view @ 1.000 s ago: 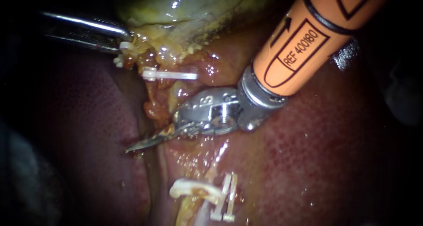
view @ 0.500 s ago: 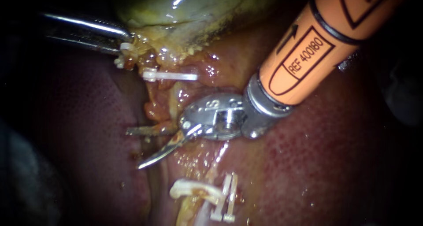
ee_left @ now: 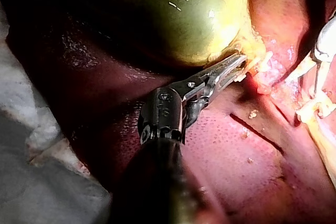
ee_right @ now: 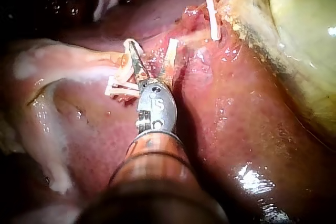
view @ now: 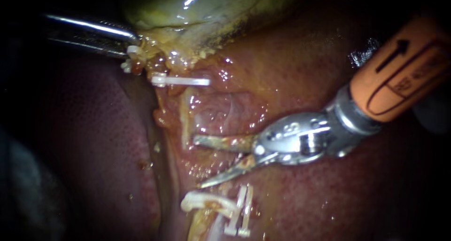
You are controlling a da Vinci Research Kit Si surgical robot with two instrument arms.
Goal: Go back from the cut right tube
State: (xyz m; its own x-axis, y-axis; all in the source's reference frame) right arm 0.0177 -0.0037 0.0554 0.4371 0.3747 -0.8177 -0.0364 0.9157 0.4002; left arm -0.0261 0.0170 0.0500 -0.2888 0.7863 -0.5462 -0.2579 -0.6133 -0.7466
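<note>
dark red liver [view: 329, 194] as the bed, yellow-green gallbladder [view: 197, 11] lying on it, white clip [view: 181, 81] on tissue beside the gallbladder, pale clipped tube end [view: 203, 202] on the liver, pale cloth [ee_left: 31, 182] alongside

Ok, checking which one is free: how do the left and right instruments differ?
The left instrument is shut on the gallbladder at its edge; the right instrument stands open, gripping nothing. The left shows bare metal; the right wears an orange sleeve. The left sits up by the gallbladder; the right lies over the liver. Both end in slim metal tips.
</note>
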